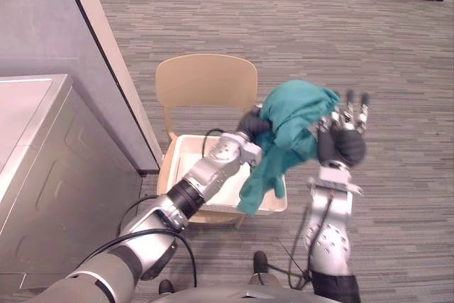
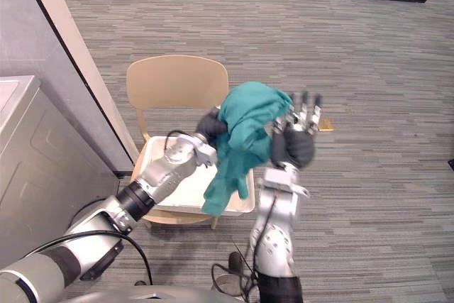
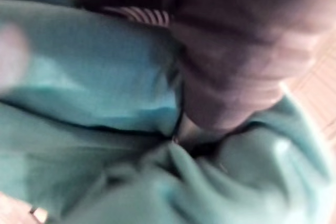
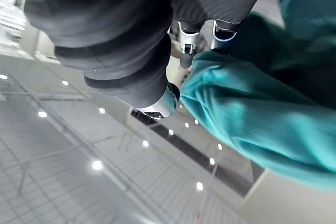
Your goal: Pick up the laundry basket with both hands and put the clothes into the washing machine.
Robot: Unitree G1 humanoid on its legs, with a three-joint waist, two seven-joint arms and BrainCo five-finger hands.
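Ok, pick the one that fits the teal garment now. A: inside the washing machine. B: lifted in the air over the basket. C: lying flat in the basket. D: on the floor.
B: the teal garment hangs at the left hand, the right hand open beside it, its tail dangling over the white basket on the chair.

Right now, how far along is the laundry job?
Done: the teal garment is lifted above the white basket on the chair. In hand: it drapes over the left robot hand; the right robot hand is open beside it. Left: loading it into the washing machine.
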